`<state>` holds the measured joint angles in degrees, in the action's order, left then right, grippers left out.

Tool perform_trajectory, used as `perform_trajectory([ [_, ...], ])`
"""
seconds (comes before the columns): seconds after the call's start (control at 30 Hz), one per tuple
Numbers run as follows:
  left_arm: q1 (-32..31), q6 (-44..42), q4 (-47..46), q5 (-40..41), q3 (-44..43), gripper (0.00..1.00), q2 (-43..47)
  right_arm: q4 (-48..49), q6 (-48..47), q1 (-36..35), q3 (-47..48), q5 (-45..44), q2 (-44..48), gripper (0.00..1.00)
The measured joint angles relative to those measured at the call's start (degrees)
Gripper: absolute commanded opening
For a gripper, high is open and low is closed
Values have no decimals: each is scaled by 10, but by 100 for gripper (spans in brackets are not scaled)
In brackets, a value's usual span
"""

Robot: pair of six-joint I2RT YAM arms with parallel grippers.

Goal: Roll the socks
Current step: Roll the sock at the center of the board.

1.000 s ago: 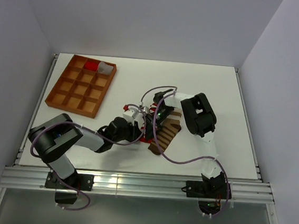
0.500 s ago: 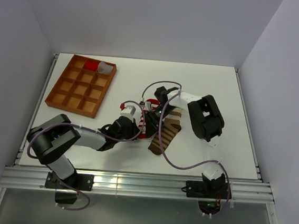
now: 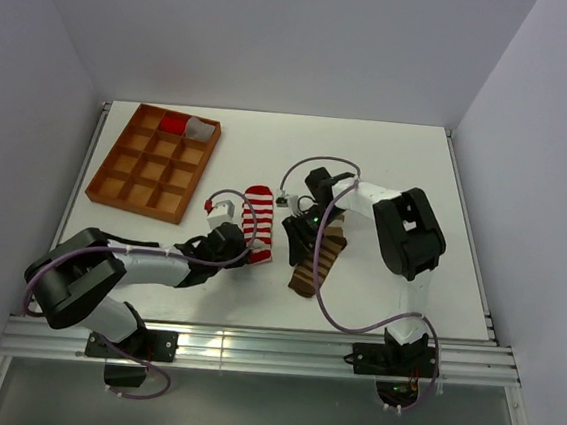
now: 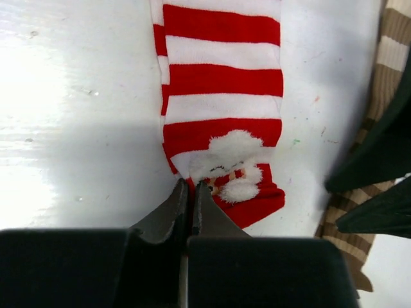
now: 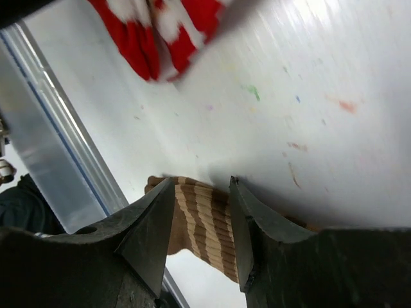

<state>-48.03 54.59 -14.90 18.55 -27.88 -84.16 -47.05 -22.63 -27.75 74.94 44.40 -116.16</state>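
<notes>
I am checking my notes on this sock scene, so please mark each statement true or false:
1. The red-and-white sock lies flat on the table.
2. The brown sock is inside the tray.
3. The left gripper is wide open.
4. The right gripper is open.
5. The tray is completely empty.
1. True. The red-and-white sock lies flat on the table.
2. False. The brown sock lies on the table, right of the red-and-white one and apart from it.
3. False. The left gripper is shut on the red-and-white sock's near corner.
4. True. The right gripper has its jaws apart at the brown sock.
5. False. The tray holds a red thing and a pale thing in its far row.
</notes>
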Motion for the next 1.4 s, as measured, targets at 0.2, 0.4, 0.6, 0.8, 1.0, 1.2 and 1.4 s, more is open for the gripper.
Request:
perform_trajectory([
  [0.2, 0, 19, 68, 4, -29, 0, 1, 3, -5, 24, -24, -45, 28, 47],
  [0.4, 0, 23, 104, -2, -61, 0, -17, 22, -20, 38, -36, -89, 53, 43],
  [0.6, 0, 23, 120, -43, -103, 0, -52, 75, -28, 33, -43, -67, 86, 42],
  [0.8, 0, 24, 125, -101, -148, 0, -95, 184, -52, 10, -121, -42, 210, 42],
  [1.0, 3, 39, 128, -150, -164, 0, -112, 243, -104, -29, -202, -38, 305, 45],
  [1.2, 8, 56, 136, -189, -171, 0, -119, 277, -166, -100, -256, -105, 327, 45],
  [1.4, 17, 66, 147, -218, -173, 0, -121, 302, -198, -154, -296, -198, 338, 47],
])
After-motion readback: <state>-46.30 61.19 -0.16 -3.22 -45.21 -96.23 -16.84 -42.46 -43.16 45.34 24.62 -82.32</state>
